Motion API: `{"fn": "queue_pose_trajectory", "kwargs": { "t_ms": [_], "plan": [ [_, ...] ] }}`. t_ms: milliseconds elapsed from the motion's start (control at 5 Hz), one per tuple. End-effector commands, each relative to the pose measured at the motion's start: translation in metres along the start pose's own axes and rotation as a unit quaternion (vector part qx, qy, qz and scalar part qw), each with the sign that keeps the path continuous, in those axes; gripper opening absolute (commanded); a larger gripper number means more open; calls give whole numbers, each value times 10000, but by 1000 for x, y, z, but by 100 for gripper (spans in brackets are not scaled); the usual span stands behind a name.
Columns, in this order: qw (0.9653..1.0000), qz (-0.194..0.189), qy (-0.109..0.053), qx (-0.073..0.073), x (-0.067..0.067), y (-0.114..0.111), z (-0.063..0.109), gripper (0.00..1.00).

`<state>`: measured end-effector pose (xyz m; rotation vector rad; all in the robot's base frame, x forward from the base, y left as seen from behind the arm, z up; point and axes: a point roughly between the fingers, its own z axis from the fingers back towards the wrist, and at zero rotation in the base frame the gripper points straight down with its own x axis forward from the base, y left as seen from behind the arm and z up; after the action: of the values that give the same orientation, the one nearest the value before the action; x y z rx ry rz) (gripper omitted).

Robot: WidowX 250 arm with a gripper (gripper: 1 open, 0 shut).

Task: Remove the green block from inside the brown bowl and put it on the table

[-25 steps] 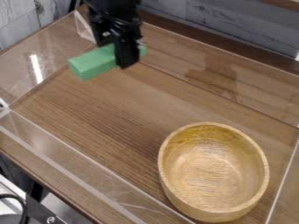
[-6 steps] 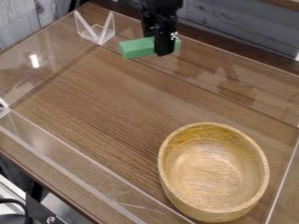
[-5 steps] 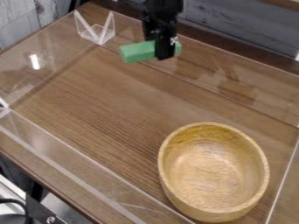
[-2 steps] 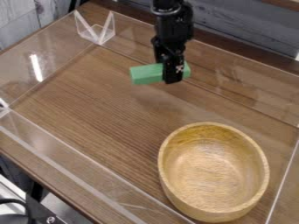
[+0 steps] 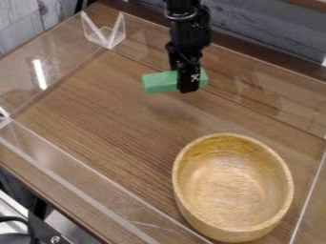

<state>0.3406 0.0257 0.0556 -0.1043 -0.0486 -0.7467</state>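
Observation:
The green block (image 5: pixel 160 83) hangs just above the table (image 5: pixel 102 124), gripped at its right end by my gripper (image 5: pixel 188 82), which points straight down and is shut on it. Whether the block touches the wood I cannot tell. The brown bowl (image 5: pixel 234 185) sits at the lower right, with nothing inside it. The gripper and block are up and to the left of the bowl, well apart from it.
Low clear acrylic walls (image 5: pixel 76 181) border the tabletop on all sides. A small clear angled piece (image 5: pixel 103 30) stands at the back left corner. Dark equipment shows below the table's front left edge.
The gripper has carried the green block to the right, from the back left to just above the tabletop. Over the last half second it has hardly moved.

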Motion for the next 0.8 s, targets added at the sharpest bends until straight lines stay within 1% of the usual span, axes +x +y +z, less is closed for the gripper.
{"fn": "queue_pose_trajectory", "kwargs": {
  "t_ms": [0,600],
  "plan": [
    [9992,-49,-240,325,6,7,22,0],
    [9990,-68,-242,379,3,15,20,0]
  ]
}}
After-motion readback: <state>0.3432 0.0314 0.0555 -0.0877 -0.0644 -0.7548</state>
